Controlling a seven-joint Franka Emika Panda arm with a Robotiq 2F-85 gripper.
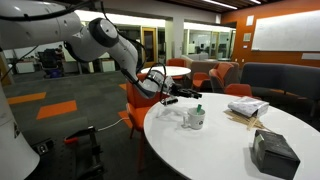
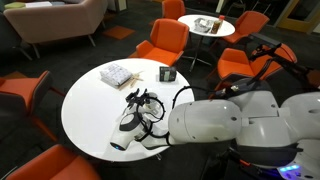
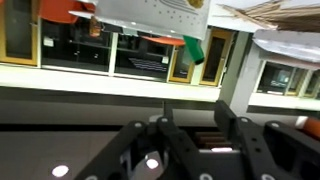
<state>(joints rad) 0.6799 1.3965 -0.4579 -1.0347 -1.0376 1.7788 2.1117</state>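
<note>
In both exterior views my gripper (image 1: pixel 188 95) (image 2: pixel 134 108) hovers low over a round white table (image 1: pixel 220 150) (image 2: pixel 95 105), near its edge. The wrist view stands upside down; there my gripper (image 3: pixel 193 135) has its two black fingers (image 3: pixel 160 128) apart with nothing between them. The nearest thing is a small white cup with a green piece in it (image 1: pixel 195 118) (image 2: pixel 167 74), a little below the fingertips and untouched. In the wrist view the green piece (image 3: pixel 193 48) hangs at the top.
A black box (image 1: pixel 272 152) sits near the table's front edge, a paper packet (image 1: pixel 246 107) (image 2: pixel 117 74) farther back. Orange chairs (image 1: pixel 137 105) (image 2: pixel 163 42) ring the table. A second small round table (image 2: pixel 210 25) stands behind, and a sofa (image 1: pixel 275 80).
</note>
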